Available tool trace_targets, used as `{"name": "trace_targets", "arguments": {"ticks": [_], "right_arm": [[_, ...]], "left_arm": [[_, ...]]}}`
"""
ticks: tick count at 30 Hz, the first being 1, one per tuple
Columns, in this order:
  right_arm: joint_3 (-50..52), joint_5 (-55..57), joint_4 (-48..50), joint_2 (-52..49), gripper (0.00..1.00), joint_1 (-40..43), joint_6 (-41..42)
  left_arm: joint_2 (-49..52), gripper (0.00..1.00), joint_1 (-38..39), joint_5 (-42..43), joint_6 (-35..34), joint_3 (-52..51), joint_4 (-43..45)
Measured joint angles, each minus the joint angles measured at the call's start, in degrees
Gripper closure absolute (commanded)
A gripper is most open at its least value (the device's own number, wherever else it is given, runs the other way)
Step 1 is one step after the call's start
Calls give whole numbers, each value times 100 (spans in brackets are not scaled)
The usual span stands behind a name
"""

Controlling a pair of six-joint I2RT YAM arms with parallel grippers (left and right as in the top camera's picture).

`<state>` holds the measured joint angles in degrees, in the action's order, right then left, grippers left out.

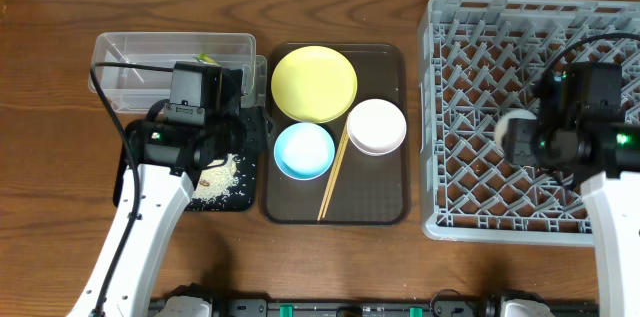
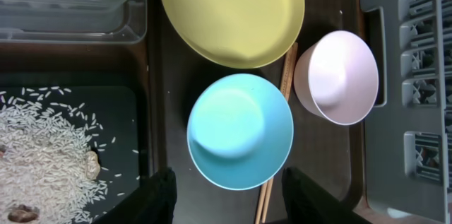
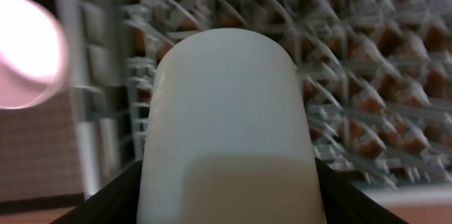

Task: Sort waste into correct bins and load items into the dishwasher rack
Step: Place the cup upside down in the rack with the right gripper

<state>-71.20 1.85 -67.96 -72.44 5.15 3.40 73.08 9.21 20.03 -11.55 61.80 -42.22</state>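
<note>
smooth matt white cup (image 3: 226, 111) in the right gripper (image 3: 229, 203), blurry grey plastic rack (image 3: 367, 75) lattice behind it, pretty glossy light blue bowl (image 2: 240, 128) just ahead of the left gripper (image 2: 233, 199), bare wooden chopsticks (image 2: 288, 75) alongside, satiny yellow plate (image 2: 233, 12) further out, shiny see-through plastic tub (image 2: 70, 19) off to the side

Wht cup (image 1: 515, 129) over grey rack (image 1: 480, 37); rice (image 2: 42, 160) in blk tray (image 2: 127, 118).
</note>
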Motion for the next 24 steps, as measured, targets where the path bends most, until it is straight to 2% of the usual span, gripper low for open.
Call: {"name": "trace_targets", "arguments": {"ticks": [7,19,20,23,24], "right_arm": [[0,280,59,-518,99,444,120],[0,136,590,-1617,98,450,120],[0,133,592,-1709,97,450,120],[0,116,570,-1897,73,450,120],[0,116,560,-1965,69,450,120]], "left_arm": [[0,48,0,-74,0,0,0],[0,49,0,-76,2,0,0],[0,49,0,-79,2,0,0],[0,48,-2,-79,2,0,0],[0,48,0,-79,0,0,0]]}}
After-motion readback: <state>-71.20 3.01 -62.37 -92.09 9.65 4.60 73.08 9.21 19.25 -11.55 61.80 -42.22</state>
